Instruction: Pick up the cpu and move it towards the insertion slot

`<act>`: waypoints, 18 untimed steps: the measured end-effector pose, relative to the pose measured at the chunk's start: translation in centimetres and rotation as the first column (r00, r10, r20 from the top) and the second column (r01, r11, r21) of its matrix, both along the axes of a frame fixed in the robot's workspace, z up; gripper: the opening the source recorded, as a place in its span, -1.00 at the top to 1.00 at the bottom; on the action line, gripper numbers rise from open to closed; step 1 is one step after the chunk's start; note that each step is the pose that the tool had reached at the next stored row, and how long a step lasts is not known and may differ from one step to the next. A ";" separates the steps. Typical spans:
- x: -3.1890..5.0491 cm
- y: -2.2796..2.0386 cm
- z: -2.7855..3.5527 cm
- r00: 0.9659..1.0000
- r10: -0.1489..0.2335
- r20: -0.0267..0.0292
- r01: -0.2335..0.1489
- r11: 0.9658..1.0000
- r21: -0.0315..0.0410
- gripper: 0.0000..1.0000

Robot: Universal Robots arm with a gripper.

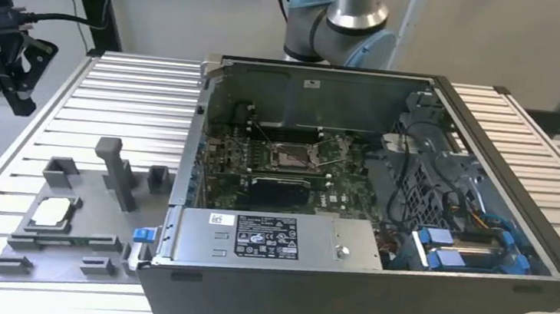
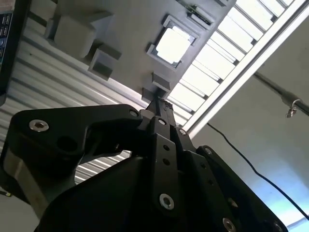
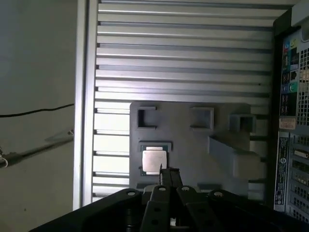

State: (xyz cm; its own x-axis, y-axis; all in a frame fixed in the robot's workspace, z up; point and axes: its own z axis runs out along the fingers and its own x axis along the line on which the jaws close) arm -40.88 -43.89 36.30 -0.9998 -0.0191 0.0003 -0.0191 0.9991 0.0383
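The cpu lies flat, silvery top up, in a square nest of the grey fixture plate at the exterior view's left. It also shows in both wrist views, cpu and cpu. My gripper hangs well above it, fingers drawn together to a thin tip with nothing between them. In the first wrist view the gripper lines up near the chip's edge. The insertion slot, a shiny metal-framed socket with thin levers, sits on the motherboard inside the open computer case.
The open computer case takes up the middle and the exterior view's right of the slatted table. Grey fixture blocks and a tall post stand around the cpu's nest. Cables and a blue drive cage fill the case's right side.
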 end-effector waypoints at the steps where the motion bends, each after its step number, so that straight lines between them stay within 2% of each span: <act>1: 0.00 0.00 0.00 1.000 0.000 0.000 0.000 1.000 0.000 1.00; 8: 0.00 0.00 0.00 1.000 0.000 0.000 0.000 1.000 0.000 1.00; 9: 0.00 0.00 0.00 1.000 0.000 0.000 0.000 1.000 0.000 -1.00; 18: 0.00 0.00 0.00 1.000 0.000 0.000 0.000 1.000 0.000 -1.00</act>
State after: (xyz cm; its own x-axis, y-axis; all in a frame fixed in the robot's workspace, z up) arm -40.88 -43.90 36.31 -0.9998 -0.0192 0.0004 -0.0192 0.9991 0.0382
